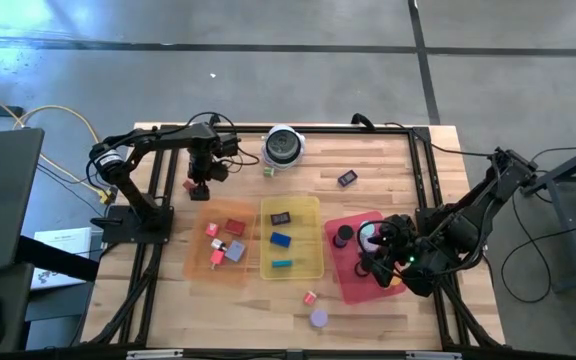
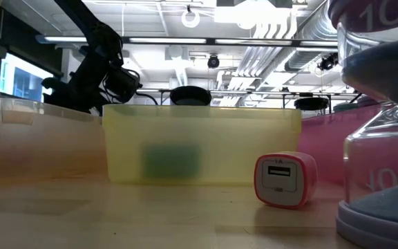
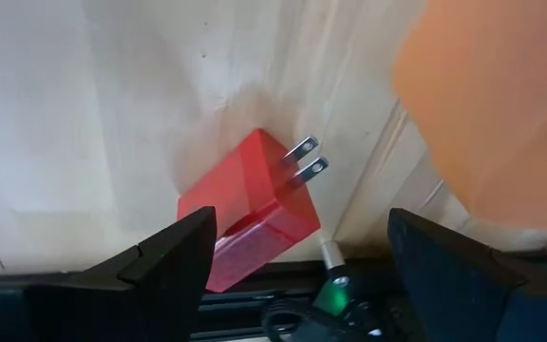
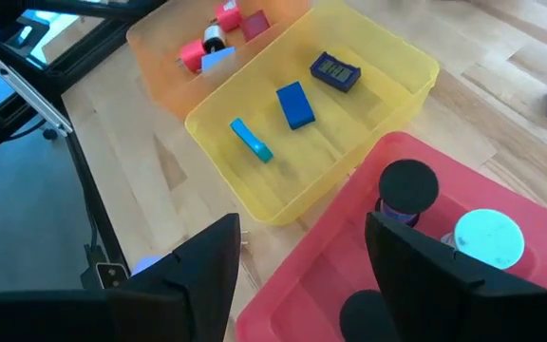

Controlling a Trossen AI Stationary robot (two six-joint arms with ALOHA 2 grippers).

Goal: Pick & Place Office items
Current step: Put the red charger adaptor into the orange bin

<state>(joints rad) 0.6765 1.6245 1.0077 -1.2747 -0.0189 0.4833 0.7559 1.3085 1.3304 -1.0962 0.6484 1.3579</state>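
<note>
A red plug charger (image 3: 250, 214) lies on the bare wood by the table's left frame rail (image 1: 158, 175), its two prongs off the table. My left gripper (image 3: 302, 275) points down over it, open, with one finger on each side of it. In the high view this gripper (image 1: 200, 180) is just beyond the orange tray (image 1: 223, 262). My right gripper (image 4: 302, 275) hangs open and empty above the red tray (image 4: 349, 237), which holds hourglasses with black and teal caps (image 4: 487, 237). The yellow tray (image 4: 254, 195) holds blue (image 4: 294, 104), teal (image 4: 252, 140) and dark (image 4: 335, 71) blocks. My left gripper has one finger (image 3: 174, 261) close against the red charger's body (image 3: 231, 252), coming from above. I cannot tell whether it touches. The charger lies flat on the table.
A round silver-and-black object (image 1: 283, 147) stands at the far edge, with a dark block (image 1: 347, 178) and a small bit (image 1: 267, 171) near it. A pink charger (image 2: 285, 180) and a purple hourglass (image 2: 382, 138) stand near the front edge. Black frame rails border the table.
</note>
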